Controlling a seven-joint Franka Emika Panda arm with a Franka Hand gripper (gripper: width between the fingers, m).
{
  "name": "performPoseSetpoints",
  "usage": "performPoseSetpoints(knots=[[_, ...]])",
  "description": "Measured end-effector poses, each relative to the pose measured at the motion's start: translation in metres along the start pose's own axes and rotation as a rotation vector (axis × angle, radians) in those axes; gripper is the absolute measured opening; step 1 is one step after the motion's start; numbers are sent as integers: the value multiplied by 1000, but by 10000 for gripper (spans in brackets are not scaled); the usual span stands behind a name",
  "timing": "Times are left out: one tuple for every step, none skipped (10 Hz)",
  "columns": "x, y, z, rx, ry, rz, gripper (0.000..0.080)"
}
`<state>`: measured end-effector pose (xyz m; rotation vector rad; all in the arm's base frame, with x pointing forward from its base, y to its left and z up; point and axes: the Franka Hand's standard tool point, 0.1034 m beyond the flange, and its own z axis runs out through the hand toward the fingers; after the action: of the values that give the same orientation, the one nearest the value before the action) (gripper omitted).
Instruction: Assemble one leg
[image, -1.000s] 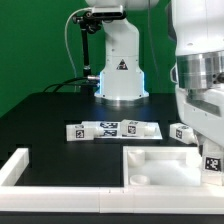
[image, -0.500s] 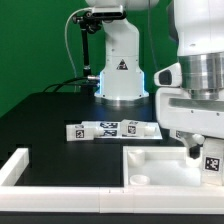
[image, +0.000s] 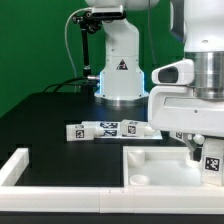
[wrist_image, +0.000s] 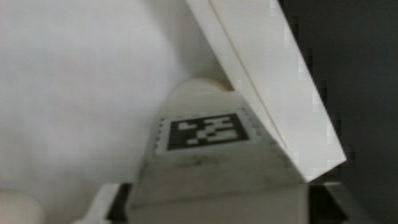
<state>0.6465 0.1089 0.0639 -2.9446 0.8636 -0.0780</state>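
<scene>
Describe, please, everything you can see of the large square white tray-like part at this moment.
The tray-like part is a large, white, matte piece that looks like plastic, lying flat on the black table near the front of the exterior view. It has raised walls around a shallow recessed floor, with a small round socket in the corner toward the exterior view's left. The pincer hangs over its end at the exterior view's right, hiding that part. In the wrist view, its wall runs beside a tagged white piece.

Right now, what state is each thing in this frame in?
gripper: down at the tray, half open; whether it is closing cannot be told.
leg: between the gripper's fingers, standing upright, against the tray's wall.
tray: flat on the table.
marker board: flat on the table.
</scene>
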Motion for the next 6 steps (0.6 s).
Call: performPoseSetpoints(knots=[[0, 1, 0, 0, 0, 81, 285], [1, 1, 0, -2, 0, 159, 285], [2, 3, 1, -4, -3, 272, 285], [3, 5, 1, 0, -7, 460, 285], [3, 6, 1, 2, -9, 627, 285], [1, 7, 1, 4, -6, 819, 285]])
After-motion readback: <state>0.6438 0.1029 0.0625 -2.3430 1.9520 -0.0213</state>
